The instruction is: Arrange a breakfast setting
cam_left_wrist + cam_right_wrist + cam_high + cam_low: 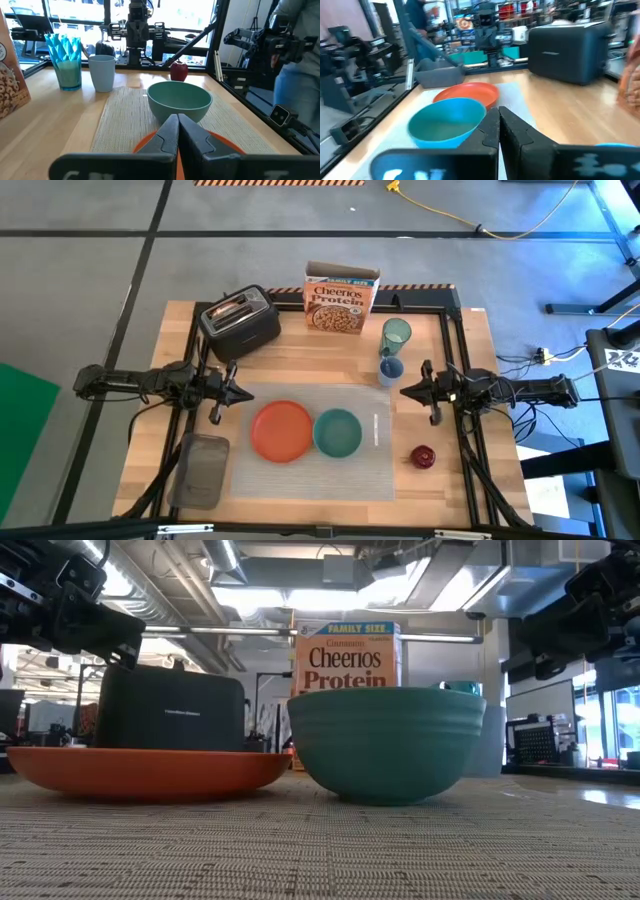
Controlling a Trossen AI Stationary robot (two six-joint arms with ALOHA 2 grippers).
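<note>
An orange plate (281,430) and a teal bowl (338,432) sit side by side on the pale ribbed placemat (310,475). A silver piece of cutlery (376,429) lies on the mat right of the bowl. A red apple (423,456) rests on the wood right of the mat. A green tumbler (396,336) and a small grey-blue cup (390,370) stand behind the mat. Toast sits in the black toaster (239,319). My left gripper (236,392) hovers shut, left of the plate. My right gripper (408,391) hovers shut, right of the mat's far corner.
The Cheerios box (340,302) stands at the far edge beside the toaster. A grey tray (202,470) lies at the near left. A black frame rail (455,340) runs along the table's right side. A person stands beyond the table in the left wrist view (295,60).
</note>
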